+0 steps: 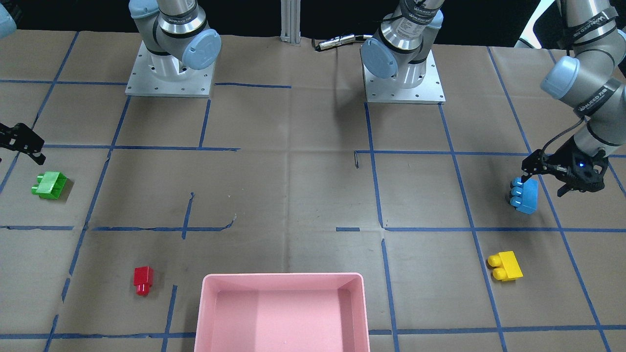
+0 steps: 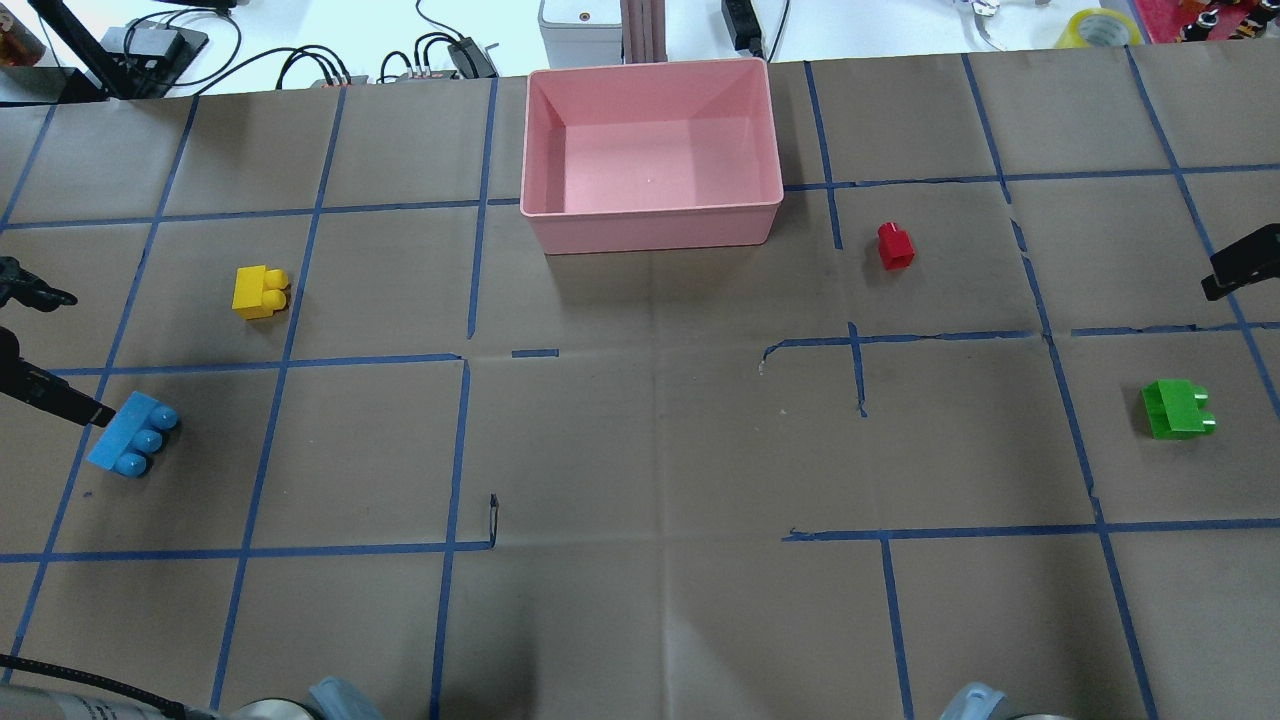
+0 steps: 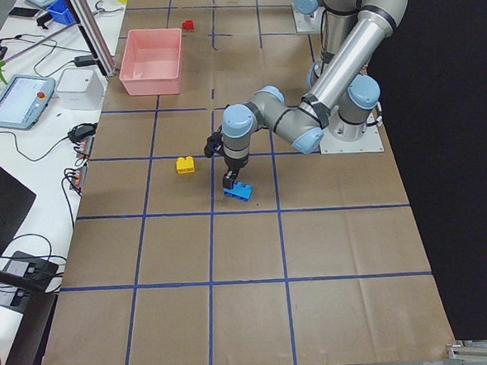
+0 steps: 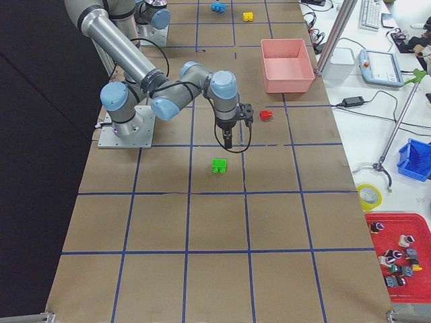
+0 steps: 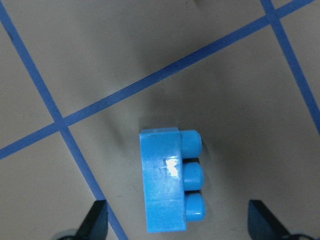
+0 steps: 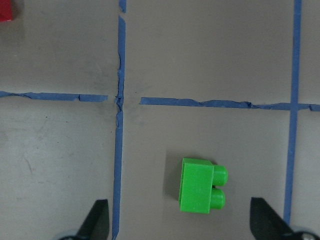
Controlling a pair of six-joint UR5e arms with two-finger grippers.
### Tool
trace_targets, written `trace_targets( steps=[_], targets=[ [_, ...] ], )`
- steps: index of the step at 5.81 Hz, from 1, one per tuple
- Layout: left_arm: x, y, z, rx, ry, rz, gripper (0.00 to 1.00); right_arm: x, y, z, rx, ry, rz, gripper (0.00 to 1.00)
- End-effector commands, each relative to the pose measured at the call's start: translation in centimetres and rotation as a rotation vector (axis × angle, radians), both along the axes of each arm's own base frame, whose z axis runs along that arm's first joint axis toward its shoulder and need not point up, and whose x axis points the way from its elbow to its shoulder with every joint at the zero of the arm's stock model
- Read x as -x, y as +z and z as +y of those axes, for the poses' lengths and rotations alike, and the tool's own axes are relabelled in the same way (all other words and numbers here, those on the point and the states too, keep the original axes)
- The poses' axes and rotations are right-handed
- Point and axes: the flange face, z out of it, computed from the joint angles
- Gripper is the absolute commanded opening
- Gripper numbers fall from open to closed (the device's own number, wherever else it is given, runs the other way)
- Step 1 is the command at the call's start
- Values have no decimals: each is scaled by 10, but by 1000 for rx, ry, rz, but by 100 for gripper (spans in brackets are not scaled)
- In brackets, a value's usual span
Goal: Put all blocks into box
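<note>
**A:** So, from across the table, where does everything sit?

**B:** All four blocks lie on the table [image 1: 303, 195], none of them in the box [image 1: 283, 276], which stands at the near edge in the middle. The red block [image 1: 143, 280] is a little to its left and the green block [image 1: 50, 186] is far left. The yellow block [image 1: 506, 266] and the blue block [image 1: 527, 196] are out on the right. The left fingers [image 1: 531, 167] are spread wide over the blue block. The right fingers [image 1: 30, 143] hang at the left edge, near the green block.

**A:** And from overhead?

**B:** It is the same layout, turned half round. One of the left fingers [image 2: 60, 398] meets a corner of the blue block [image 2: 135, 437], but I cannot tell whether it touches. Only one tip of the right fingers [image 2: 1240, 268] shows, beyond the green block [image 2: 1178, 408].

**A:** What about the side cameras?

**B:** From the left end, the left fingers [image 3: 229, 181] point straight down at the blue block [image 3: 241, 190], with the yellow block [image 3: 185, 164] nearby. From the right end, the right fingers [image 4: 227, 140] point down near the green block [image 4: 219, 165], with the red block [image 4: 266, 115] off to one side.

**A:** And the wrist cameras?

**B:** On the left wrist, the blue block [image 5: 170, 182] lies on its side between the wide-apart left fingers [image 5: 97, 220], nearer to one and gripped by neither. On the right wrist, the green block [image 6: 202, 186] lies on its side between the right fingers [image 6: 262, 217], which are just as wide and hold nothing.
</note>
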Motion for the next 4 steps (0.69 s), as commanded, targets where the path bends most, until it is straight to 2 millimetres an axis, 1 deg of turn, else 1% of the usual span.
trace_targets(
  steps=[1,2,3,4],
  targets=[
    [-3,-28,-2,0,50,55,99,14,-47,19,37,-12,44,99],
    [-3,-42,0,-8,50,66,99,18,-69,15,33,-10,42,99],
    [-4,-50,-1,-12,47,68,99,26,-85,11,35,-15,53,99],
    [-4,-54,2,-18,48,73,98,33,-100,8,53,-21,68,99]
  ],
)
